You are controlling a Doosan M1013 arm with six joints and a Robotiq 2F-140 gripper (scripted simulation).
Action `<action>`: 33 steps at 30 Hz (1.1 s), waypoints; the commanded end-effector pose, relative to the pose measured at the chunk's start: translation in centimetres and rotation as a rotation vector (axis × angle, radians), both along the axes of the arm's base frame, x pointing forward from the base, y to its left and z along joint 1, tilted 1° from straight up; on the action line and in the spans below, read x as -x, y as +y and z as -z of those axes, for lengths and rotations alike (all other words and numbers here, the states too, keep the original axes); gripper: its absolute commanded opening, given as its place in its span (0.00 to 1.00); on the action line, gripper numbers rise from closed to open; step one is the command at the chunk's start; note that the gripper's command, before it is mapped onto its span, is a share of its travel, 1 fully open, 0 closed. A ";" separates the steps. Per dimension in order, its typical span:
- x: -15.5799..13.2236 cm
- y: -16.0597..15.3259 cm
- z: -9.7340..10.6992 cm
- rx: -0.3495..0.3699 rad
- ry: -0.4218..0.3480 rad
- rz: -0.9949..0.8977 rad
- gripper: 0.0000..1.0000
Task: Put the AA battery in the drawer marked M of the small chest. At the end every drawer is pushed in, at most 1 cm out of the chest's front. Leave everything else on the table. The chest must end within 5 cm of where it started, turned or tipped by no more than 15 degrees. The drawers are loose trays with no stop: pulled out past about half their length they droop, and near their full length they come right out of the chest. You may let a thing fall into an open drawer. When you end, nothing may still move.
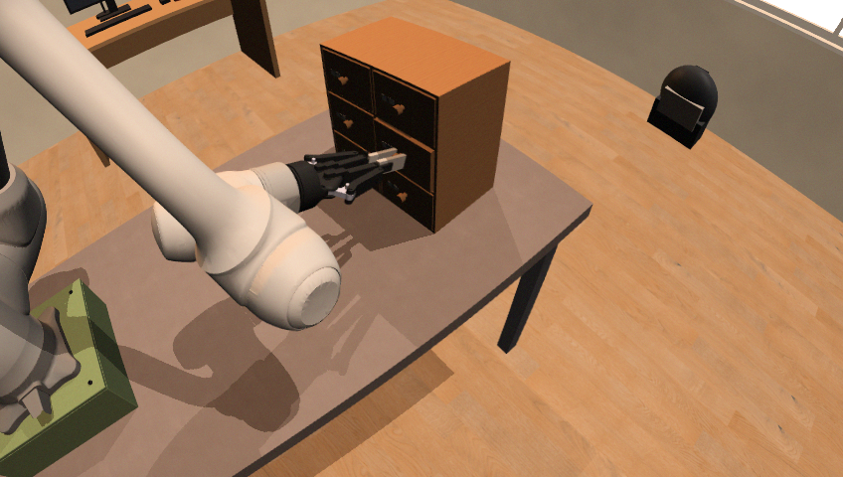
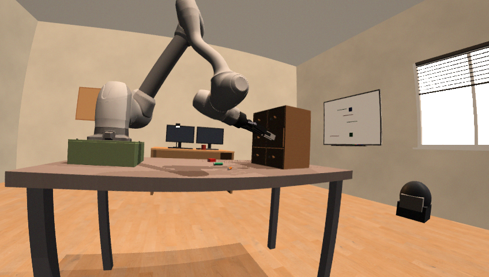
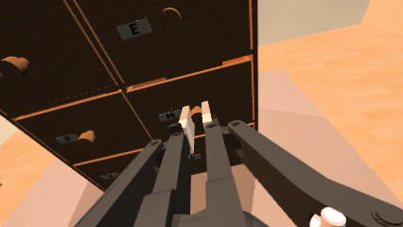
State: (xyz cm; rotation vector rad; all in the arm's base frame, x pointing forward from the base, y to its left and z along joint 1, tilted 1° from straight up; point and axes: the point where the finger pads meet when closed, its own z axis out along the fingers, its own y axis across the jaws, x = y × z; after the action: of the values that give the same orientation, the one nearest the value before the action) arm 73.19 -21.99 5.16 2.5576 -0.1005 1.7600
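Note:
The chest [image 1: 470,141] [image 2: 297,137] stands upright on the table. Drawer M [image 1: 417,165] [image 3: 227,92], the middle one of the right column, stands slightly out; a thin lit strip of its top edge shows. My gripper [image 1: 391,158] [image 2: 270,135] [image 3: 198,113] is shut on its knob [image 3: 196,111], which shows between the pale pads in the wrist view. The pads partly hide the knob. A small green cylinder [image 2: 217,163], battery-like, lies on the table in front of the chest; I cannot tell for sure that it is the AA battery.
A red object [image 2: 211,160] and a small orange object [image 2: 229,168] lie near the green cylinder. Drawer E [image 3: 189,43] is above M, with another drawer below it and a column of drawers to its left. The arm stands on a green base [image 1: 120,378] [image 2: 102,153] on the table [image 1: 532,195] [image 2: 319,173].

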 end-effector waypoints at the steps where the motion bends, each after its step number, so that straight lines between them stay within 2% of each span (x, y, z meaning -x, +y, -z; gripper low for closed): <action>1: 0.8 0.0 0.0 0.001 0.003 0.000 0.08; 33: 4.7 0.3 0.0 0.001 0.003 0.000 0.08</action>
State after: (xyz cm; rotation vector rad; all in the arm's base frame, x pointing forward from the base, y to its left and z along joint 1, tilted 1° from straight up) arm 69.21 -21.67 5.15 2.5597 -0.1010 1.7581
